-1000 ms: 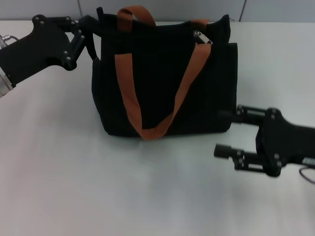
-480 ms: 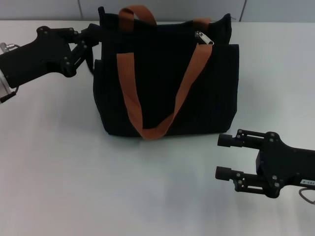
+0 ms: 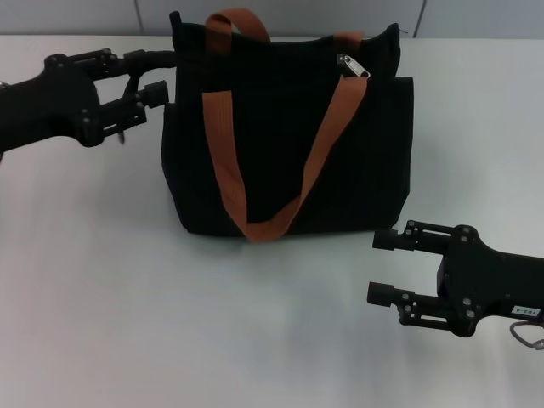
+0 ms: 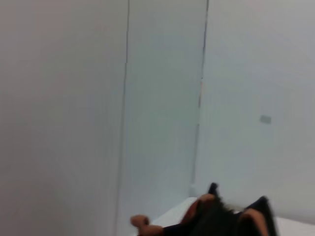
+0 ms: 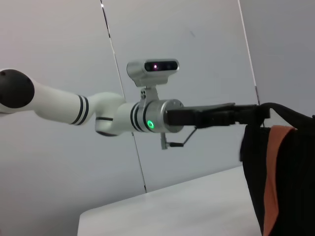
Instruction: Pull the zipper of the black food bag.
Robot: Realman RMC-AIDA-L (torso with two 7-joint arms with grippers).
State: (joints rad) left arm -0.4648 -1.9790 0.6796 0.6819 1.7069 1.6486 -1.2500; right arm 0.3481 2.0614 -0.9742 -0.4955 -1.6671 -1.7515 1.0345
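The left hand (image 3: pixel 157 76) is held out level at the far left, its fingers parted and aimed rightward (nothing is seen clamped between them). The right hand (image 3: pixel 387 268) is held low at the near right, its two fingers parted and aimed leftward. In the right wrist view, the left arm's white forearm is seen extended level.

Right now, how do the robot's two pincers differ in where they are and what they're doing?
The left pincer is raised at the upper left edge of the black food bag, its fingers open at the corner; the right pincer hangs low in front of the bag's lower right corner, apart from it. The left one sits level with the bag's top, where the zipper lies at the far end; the right one is well below it. Both are black, open and empty.
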